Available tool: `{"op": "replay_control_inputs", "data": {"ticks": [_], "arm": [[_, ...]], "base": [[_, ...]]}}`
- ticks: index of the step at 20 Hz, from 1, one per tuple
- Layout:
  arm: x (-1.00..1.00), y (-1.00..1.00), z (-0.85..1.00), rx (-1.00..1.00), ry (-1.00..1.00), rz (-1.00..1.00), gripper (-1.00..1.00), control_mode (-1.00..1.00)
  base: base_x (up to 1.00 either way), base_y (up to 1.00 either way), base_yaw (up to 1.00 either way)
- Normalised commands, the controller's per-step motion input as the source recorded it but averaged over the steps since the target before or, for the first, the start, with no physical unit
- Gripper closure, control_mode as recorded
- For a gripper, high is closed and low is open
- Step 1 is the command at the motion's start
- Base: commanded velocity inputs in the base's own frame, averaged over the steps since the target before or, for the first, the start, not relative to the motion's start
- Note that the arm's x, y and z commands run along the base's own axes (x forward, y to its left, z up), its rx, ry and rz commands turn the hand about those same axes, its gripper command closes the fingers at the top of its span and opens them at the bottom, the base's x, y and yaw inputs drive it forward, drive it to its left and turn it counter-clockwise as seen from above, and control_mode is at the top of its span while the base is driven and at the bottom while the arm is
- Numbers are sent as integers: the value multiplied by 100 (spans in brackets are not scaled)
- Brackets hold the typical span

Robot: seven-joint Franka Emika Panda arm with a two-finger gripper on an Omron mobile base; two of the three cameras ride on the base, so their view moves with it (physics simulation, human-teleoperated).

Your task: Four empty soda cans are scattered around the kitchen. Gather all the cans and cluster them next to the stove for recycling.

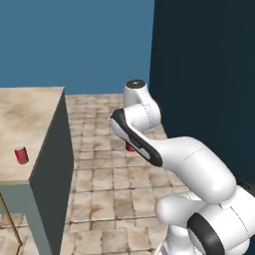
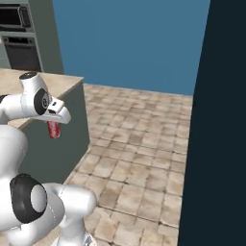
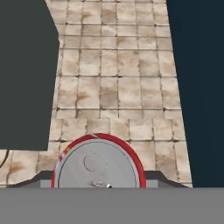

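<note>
- Fingers pinched a red can; I saw its silvery top from the hand camera, held up above the tiled floor.
- From the right, I saw that can hanging under the wrist beside the island's dark side.
- Another can stood upright on the beige surface, near its front edge.

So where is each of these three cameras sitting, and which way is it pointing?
Left base view: behind the arm on its left, facing the tan tiled floor and a beige marble counter; the white arm rises lower right.
Right base view: behind on its right; arm lower left.
Hand view: looks down the gripper at the floor.
Shared: the small red soda can with silvery top held in the gripper.
</note>
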Motion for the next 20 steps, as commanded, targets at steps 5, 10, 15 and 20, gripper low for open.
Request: {"op": "replay_control_inputs", "data": {"ticks": [5,10,15,20], "arm": [[0,0,0,0,0,0,100,100],[0,0,0,0,0,0,100,100],[0,0,0,0,0,0,100,100],[0,0,0,0,0,0,100,100]], "base": [[49,-43,4],[55,-37,9],[60,-35,6],[61,-35,6]]}}
